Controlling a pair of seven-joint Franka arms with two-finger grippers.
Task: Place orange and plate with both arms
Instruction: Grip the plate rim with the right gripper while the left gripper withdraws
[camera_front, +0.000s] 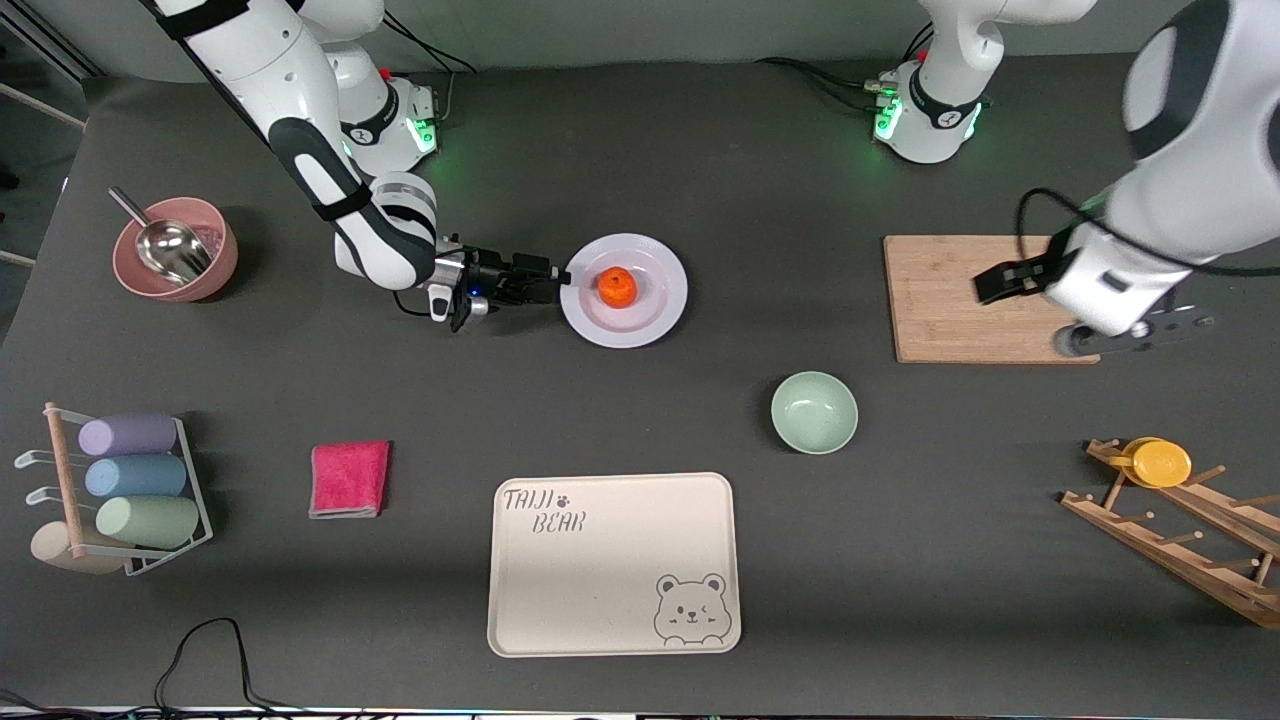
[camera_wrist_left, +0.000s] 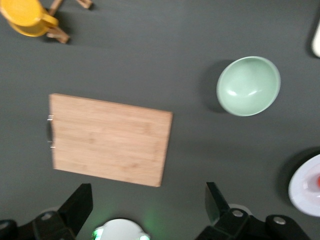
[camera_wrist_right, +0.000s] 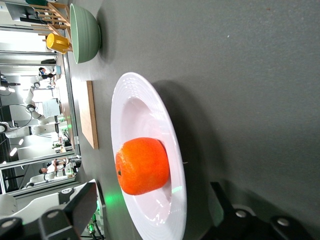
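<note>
On the plate (camera_front: 655, 310), orange (camera_front: 617, 287) just beside the right tool (camera_front: 560, 279).

orange (camera_front: 617, 287) on plate (camera_front: 624, 290) — mid-table

plate (camera_wrist_left: 307, 192): cut off by the left wrist view's edge, only one side of its rim showing beside the left gripper (camera_wrist_left: 147, 207)
orange (camera_wrist_left: 318, 183): a red sliver at that same edge
right gripper (camera_wrist_right: 152, 212): both fingers show; their tips are in frame
left gripper in the front view: blurred, fingers indistinct over the cutting board (camera_front: 940, 300)
beige tray (camera_wrist_left: 316, 42): a corner only
</note>
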